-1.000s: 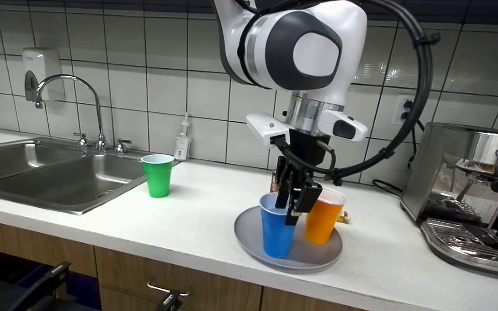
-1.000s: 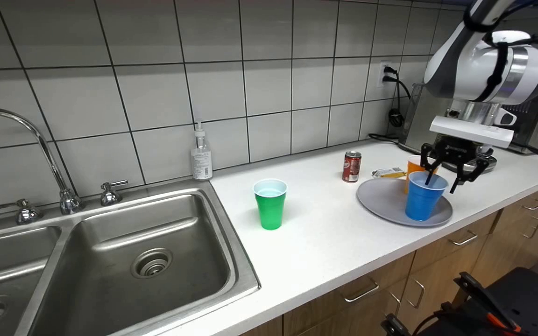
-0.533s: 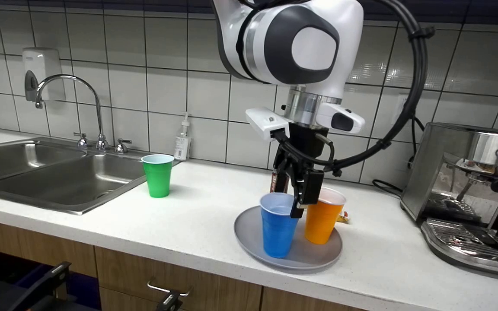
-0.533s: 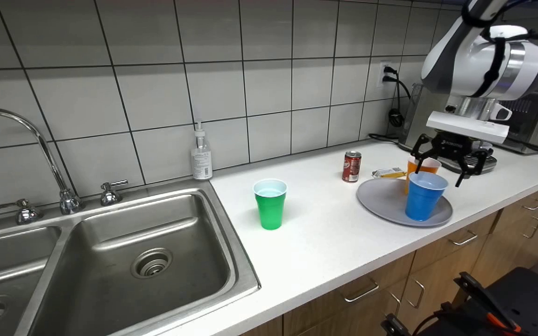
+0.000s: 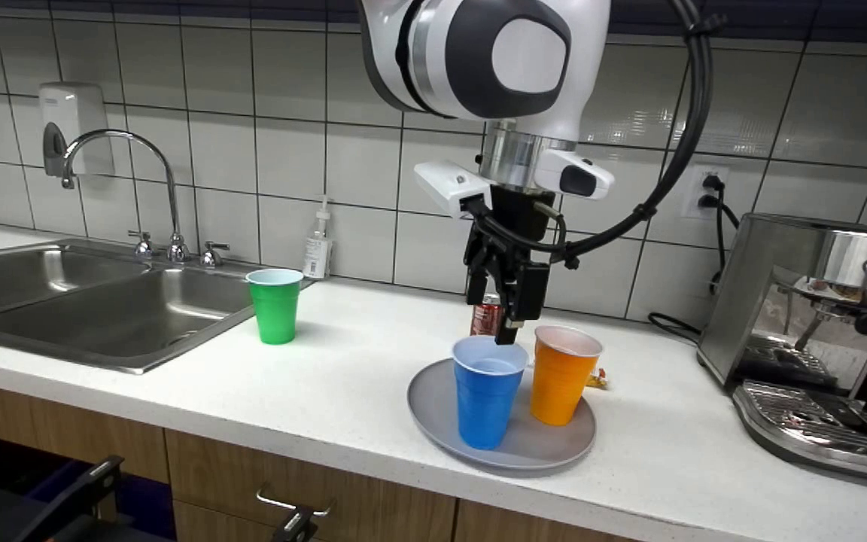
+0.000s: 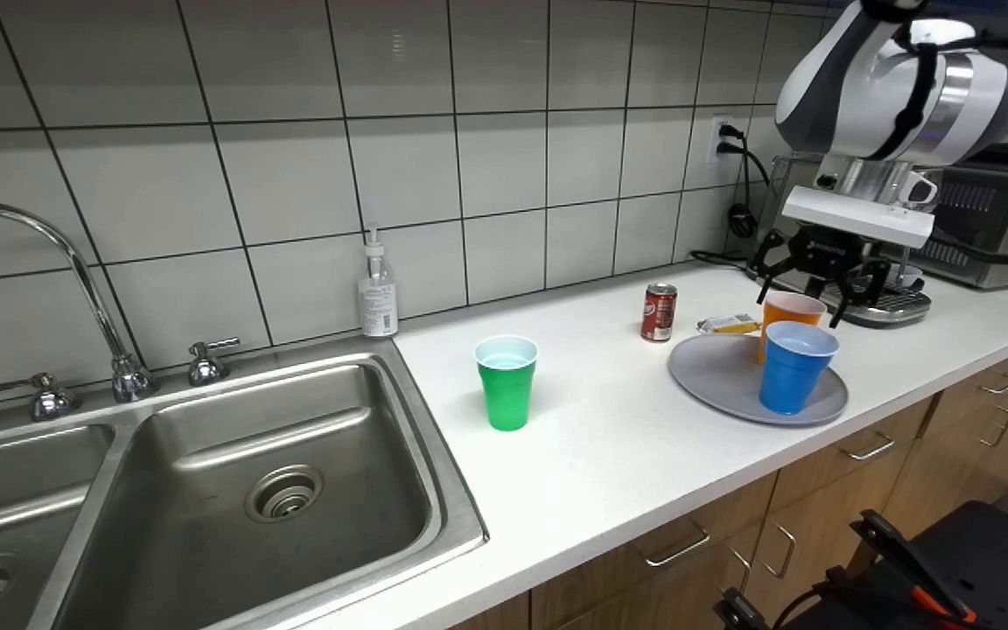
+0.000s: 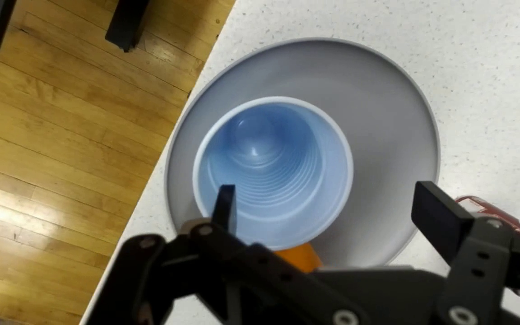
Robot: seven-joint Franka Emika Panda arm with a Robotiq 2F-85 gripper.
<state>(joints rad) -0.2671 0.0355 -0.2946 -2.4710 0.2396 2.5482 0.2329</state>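
Observation:
My black gripper [image 5: 491, 318] hangs open above the blue cup [image 5: 488, 406], with nothing between its fingers. The wrist view looks into this upright cup [image 7: 269, 162]; no contents show inside. One fingertip [image 7: 226, 205] overlaps the cup's mouth there, while its opposite stands well off to the right. Both exterior views show the fingertips higher than the blue rim. Close beside it, an orange cup [image 5: 563, 384] shares the round grey plate [image 5: 433, 410]. In the wrist view only an orange sliver [image 7: 299, 257] shows, mostly hidden by the blue cup and gripper.
A green cup [image 6: 507, 392] stands near the steel sink [image 6: 456, 516]. Behind the plate are a red can [image 6: 659, 313] and a small wrapper [image 6: 729, 325]. A soap bottle [image 6: 378, 302] stands against the tiles; a coffee machine [image 5: 817, 331] occupies the far side.
The gripper has spread its jaws wider, and one finger has come up out of the blue cup. The arm has risen and shifted toward the wall. Both cups on the plate stayed put.

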